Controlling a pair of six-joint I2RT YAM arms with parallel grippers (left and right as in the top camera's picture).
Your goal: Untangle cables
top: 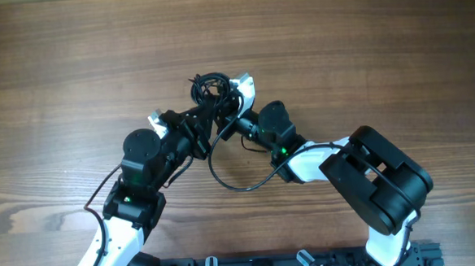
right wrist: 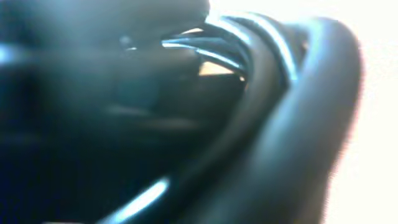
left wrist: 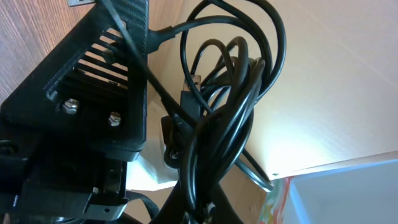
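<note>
The cables (top: 209, 87) are a small knot of thin black cords just beyond the middle of the wooden table (top: 71, 60). Both grippers meet at its near side. My left gripper (top: 205, 112) reaches in from the lower left and my right gripper (top: 227, 101) from the right. In the left wrist view the looped cables (left wrist: 227, 93) fill the centre, and a bunch of strands runs down into my left gripper (left wrist: 200, 214), which is shut on them. In the right wrist view dark, blurred cables (right wrist: 273, 124) press close against the lens, and its jaws are hidden.
The right gripper's black ribbed body (left wrist: 93, 93) crowds the left of the left wrist view. A white part with a coloured edge (left wrist: 348, 193) shows at its bottom right. The right arm's own thin black cord (top: 239, 186) loops above the table between the arms.
</note>
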